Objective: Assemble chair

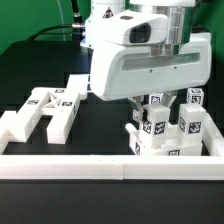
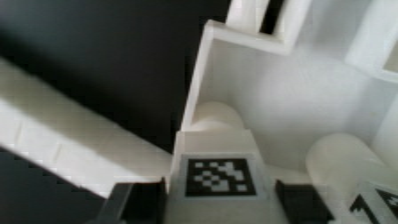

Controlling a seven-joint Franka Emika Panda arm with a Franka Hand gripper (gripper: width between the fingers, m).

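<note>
On the exterior view's right side of the black bench (image 1: 105, 125), a cluster of chunky white chair parts (image 1: 185, 135) stands upright. Their black-and-white tags face the camera, and they sit just behind the long white border wall (image 1: 70, 165) that runs along the near edge. The arm's tool (image 1: 152, 108) hangs straight down over this cluster, its dark fingers (image 1: 134, 108) reaching among the topmost tagged blocks. Well apart, toward the exterior view's left, an H-shaped frame (image 1: 48, 110) lies flat with its tags up.

From the wrist, the tool (image 2: 214, 205) straddles a narrow white post (image 2: 217, 140) with a square tag on its face. The dark fingers (image 2: 139, 205) sit one on each side, very close to the post; whether they press it I cannot tell. Beyond the post rises a larger white boxy part (image 2: 285, 80) of the chair. The border wall (image 2: 63, 125) crosses diagonally over the dark bench (image 2: 89, 40).
</note>
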